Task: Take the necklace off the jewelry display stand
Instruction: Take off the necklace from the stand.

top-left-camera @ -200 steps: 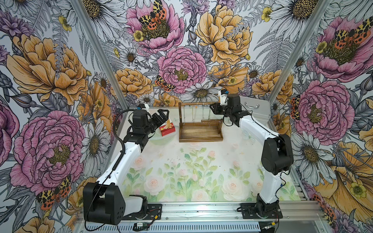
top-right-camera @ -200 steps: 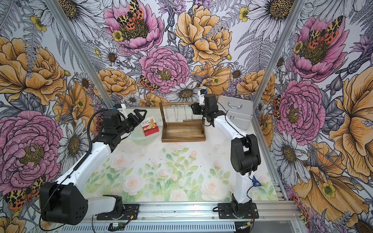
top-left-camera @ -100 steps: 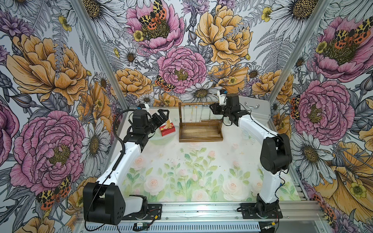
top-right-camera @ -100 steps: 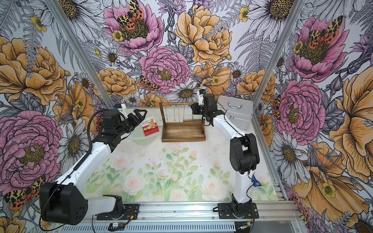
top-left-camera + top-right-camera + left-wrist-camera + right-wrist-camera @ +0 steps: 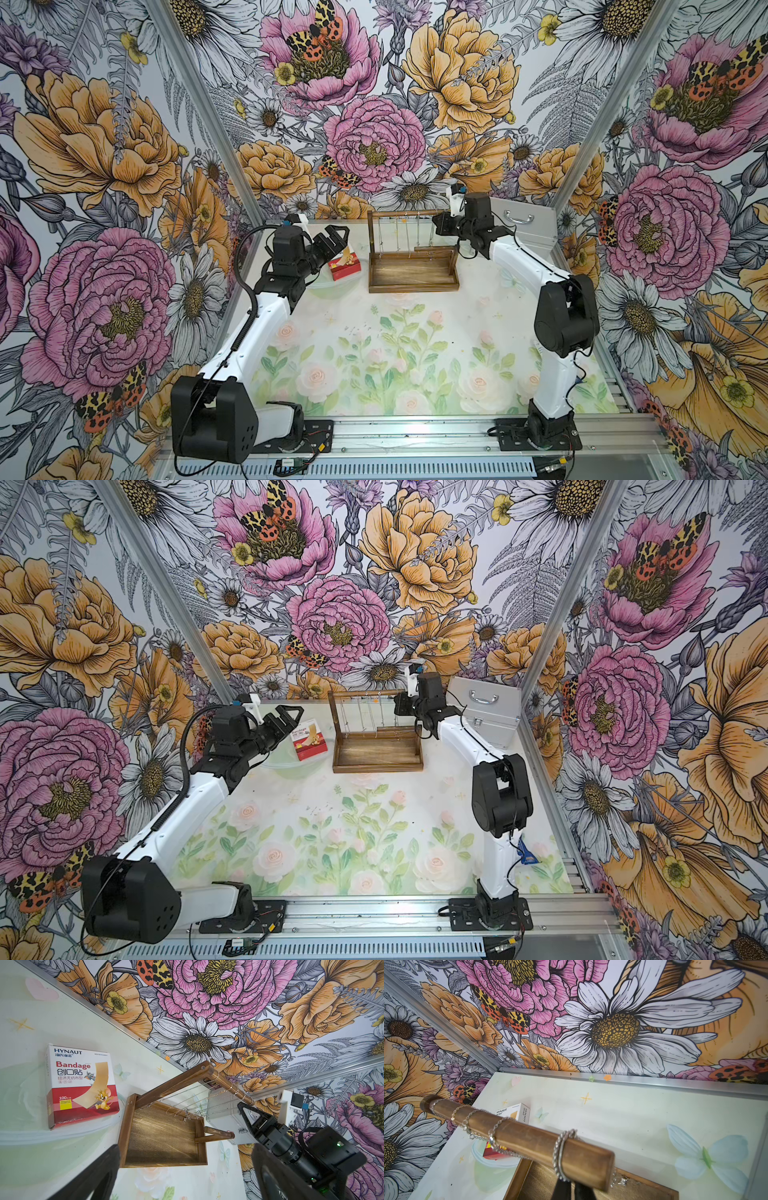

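I read the right gripper (image 5: 572, 1186) as closed. Its two dark fingers stand together directly under the free end of the top rod (image 5: 529, 1140) of the jewelry display stand (image 5: 411, 286). The necklace (image 5: 560, 1157) nearest that end runs down from the rod into the pinch. It is looped around the rod and not yet off the stand. Further chains (image 5: 467, 1124) hang along the rod toward the stand's upright post (image 5: 371, 241).

The left gripper (image 5: 335, 240) is spread wide and holds nothing. It hovers on the post side of the stand, apart from it. A bandage box (image 5: 81, 1084) lies just beside the stand's tray on that same side. A silver case (image 5: 486, 712) stands near the stand on its free-end side, behind the right arm.
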### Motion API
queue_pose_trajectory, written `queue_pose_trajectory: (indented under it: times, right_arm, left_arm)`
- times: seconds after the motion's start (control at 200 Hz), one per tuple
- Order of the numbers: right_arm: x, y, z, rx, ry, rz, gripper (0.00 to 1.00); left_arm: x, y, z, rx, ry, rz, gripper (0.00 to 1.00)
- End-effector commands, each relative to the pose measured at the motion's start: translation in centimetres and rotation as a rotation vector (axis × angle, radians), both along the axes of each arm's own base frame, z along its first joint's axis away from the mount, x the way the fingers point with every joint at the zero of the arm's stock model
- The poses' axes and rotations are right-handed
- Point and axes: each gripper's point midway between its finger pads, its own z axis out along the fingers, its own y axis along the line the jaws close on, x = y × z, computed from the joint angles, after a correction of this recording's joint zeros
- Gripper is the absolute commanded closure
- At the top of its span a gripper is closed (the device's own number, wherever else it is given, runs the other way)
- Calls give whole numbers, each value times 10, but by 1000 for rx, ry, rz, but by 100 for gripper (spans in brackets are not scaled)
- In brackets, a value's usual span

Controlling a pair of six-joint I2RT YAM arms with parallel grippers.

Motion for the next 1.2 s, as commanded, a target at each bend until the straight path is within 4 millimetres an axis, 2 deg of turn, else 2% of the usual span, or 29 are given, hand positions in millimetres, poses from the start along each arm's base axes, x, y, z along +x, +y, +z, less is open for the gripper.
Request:
queue_pose_trajectory:
  times: [0.0, 0.34, 1.196]
  right_arm:
    - [4, 1, 14, -4, -37, -16, 97]
    - [-2, -8, 22, -32, -63, -41, 100]
    - [-6, -33, 22, -42, -61, -84, 100]
  left_arm:
    - [-2, -7, -1, -21, 16, -28, 1]
    - [-2, -8, -1, -21, 15, -30, 1]
    - [-3, -8, 1, -23, 11, -33, 1]
